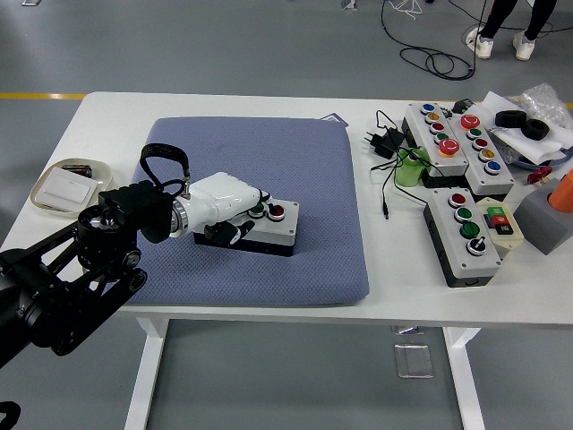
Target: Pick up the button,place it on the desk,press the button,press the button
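Grey button box (269, 228), seemingly two buttons visible

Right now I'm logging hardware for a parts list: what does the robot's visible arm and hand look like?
The left arm is black, built of chunky jointed segments, with a black cable loop arching above the wrist. A silver ring joins it to the glossy white left hand, which has dark fingertips.

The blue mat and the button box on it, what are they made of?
The blue mat looks like soft padded fabric: dotted weave, rounded puffy edges. The button box looks like hard plastic, with a smooth matte grey top, a black base and shiny buttons. Metal can't be ruled out.
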Robot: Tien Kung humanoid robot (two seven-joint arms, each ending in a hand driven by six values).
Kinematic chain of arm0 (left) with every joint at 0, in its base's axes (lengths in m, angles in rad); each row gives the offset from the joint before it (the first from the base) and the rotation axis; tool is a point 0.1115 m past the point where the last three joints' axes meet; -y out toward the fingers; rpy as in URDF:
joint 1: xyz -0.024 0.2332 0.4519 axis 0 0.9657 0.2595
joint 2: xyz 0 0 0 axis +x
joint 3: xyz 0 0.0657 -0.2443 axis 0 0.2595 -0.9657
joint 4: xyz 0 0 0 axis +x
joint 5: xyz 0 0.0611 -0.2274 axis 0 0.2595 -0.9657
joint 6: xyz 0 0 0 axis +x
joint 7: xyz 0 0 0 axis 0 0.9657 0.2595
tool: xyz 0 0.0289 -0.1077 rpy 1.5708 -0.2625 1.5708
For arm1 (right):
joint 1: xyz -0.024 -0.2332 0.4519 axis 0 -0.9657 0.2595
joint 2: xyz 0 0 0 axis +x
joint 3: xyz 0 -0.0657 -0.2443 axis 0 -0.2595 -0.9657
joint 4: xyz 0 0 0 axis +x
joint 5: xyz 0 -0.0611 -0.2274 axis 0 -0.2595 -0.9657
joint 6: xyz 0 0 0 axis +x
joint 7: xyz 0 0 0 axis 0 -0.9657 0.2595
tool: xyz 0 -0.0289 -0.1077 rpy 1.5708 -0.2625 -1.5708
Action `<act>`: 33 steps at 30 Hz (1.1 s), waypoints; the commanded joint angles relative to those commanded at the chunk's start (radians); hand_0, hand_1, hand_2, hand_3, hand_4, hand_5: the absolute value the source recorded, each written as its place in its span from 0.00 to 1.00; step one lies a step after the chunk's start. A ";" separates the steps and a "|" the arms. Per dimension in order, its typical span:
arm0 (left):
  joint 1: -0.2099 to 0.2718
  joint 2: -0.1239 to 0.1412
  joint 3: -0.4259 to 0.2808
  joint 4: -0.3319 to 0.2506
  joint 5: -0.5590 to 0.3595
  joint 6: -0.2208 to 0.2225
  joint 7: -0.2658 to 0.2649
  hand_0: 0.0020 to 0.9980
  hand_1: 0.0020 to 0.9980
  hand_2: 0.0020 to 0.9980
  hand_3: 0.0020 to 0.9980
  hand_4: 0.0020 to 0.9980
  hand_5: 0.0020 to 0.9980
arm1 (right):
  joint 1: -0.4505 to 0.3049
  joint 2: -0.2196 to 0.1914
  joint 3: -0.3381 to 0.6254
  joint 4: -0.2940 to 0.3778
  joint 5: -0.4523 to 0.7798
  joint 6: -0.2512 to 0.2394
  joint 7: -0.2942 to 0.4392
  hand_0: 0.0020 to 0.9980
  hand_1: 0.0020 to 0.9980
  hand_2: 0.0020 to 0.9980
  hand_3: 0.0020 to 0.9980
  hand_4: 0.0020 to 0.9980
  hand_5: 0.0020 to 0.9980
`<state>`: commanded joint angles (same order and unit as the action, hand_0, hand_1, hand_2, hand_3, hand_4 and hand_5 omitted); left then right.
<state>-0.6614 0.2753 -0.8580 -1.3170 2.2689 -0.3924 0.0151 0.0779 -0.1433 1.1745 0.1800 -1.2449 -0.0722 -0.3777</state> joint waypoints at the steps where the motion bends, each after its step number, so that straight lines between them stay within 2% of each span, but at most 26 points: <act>1: 0.000 0.000 -0.001 -0.001 0.000 0.001 0.000 0.08 0.00 0.00 0.76 0.42 0.00 | 0.000 0.000 0.000 0.000 0.000 0.000 0.000 0.66 0.63 0.71 0.58 0.37 0.21; 8: 0.018 0.007 -0.071 -0.053 0.000 0.070 0.001 0.08 0.00 0.00 0.76 0.42 0.00 | -0.002 0.001 0.003 0.000 -0.007 0.002 -0.001 0.66 0.63 0.71 0.58 0.36 0.21; 11: 0.032 0.012 -0.123 -0.075 -0.002 0.108 -0.019 0.08 0.00 0.00 0.76 0.42 0.00 | -0.003 0.001 0.004 0.000 -0.007 0.001 -0.001 0.66 0.63 0.71 0.58 0.36 0.21; 12: 0.034 0.013 -0.133 -0.077 -0.002 0.112 -0.023 0.07 0.00 0.06 0.90 0.93 0.41 | -0.003 0.001 0.003 0.000 -0.006 0.001 -0.001 0.66 0.63 0.71 0.58 0.36 0.21; 14: 0.041 0.015 -0.172 -0.078 -0.064 0.146 -0.036 0.07 0.00 0.06 0.90 0.93 0.41 | -0.003 0.000 0.001 0.000 -0.002 0.001 -0.001 0.66 0.63 0.71 0.58 0.36 0.21; 16: 0.043 0.015 -0.186 -0.075 -0.114 0.162 -0.037 0.07 0.00 0.06 0.90 0.93 0.41 | -0.003 0.000 0.000 0.000 -0.001 0.001 -0.001 0.66 0.63 0.71 0.58 0.36 0.21; 17: 0.044 0.014 -0.195 -0.070 -0.151 0.185 -0.036 0.07 0.00 0.06 0.90 0.93 0.41 | -0.002 0.000 -0.001 0.000 -0.001 0.002 -0.001 0.66 0.63 0.71 0.58 0.36 0.21; 18: 0.047 0.014 -0.204 -0.062 -0.190 0.216 -0.036 0.40 0.44 0.48 1.00 0.99 0.81 | -0.002 0.000 -0.002 0.000 -0.001 0.002 -0.001 0.66 0.63 0.71 0.59 0.36 0.21; 23: 0.060 0.010 -0.228 -0.022 -0.403 0.342 -0.042 0.40 0.44 0.48 1.00 0.99 0.81 | -0.003 -0.001 -0.005 0.000 0.002 0.002 0.000 0.66 0.63 0.71 0.59 0.36 0.21; 24: 0.062 0.010 -0.231 -0.013 -0.442 0.362 -0.046 0.82 0.87 0.96 1.00 0.92 1.00 | -0.003 -0.001 -0.005 0.000 0.002 0.002 0.000 0.66 0.63 0.71 0.58 0.36 0.21; 25: 0.067 0.009 -0.239 0.004 -0.487 0.394 -0.054 0.82 0.87 0.96 1.00 0.92 1.00 | -0.005 -0.001 -0.005 0.000 0.002 0.002 -0.001 0.66 0.63 0.71 0.58 0.36 0.21; 27: 0.073 0.009 -0.249 0.027 -0.572 0.432 -0.061 0.82 0.87 0.96 1.00 0.92 1.00 | -0.006 -0.002 -0.005 0.000 0.002 0.002 -0.001 0.66 0.63 0.71 0.58 0.36 0.21; 29: 0.078 0.010 -0.259 0.047 -0.656 0.456 -0.060 0.82 0.87 0.96 1.00 0.92 1.00 | -0.008 -0.002 -0.006 0.000 0.002 0.002 -0.002 0.66 0.63 0.71 0.58 0.36 0.21; 30: 0.083 0.010 -0.265 0.062 -0.695 0.471 -0.059 0.84 0.89 0.98 0.99 0.84 1.00 | -0.009 -0.002 -0.006 0.000 0.001 0.003 -0.002 0.66 0.63 0.71 0.59 0.36 0.20; 33: 0.093 0.011 -0.280 0.101 -0.825 0.501 -0.066 0.84 0.89 0.98 0.99 0.84 1.00 | -0.012 -0.003 -0.007 0.000 0.001 0.003 -0.003 0.66 0.63 0.71 0.59 0.36 0.20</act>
<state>-0.5684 0.2864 -1.1384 -1.2160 1.4439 0.1081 -0.0505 0.0654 -0.1459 1.1670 0.1800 -1.2437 -0.0691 -0.3806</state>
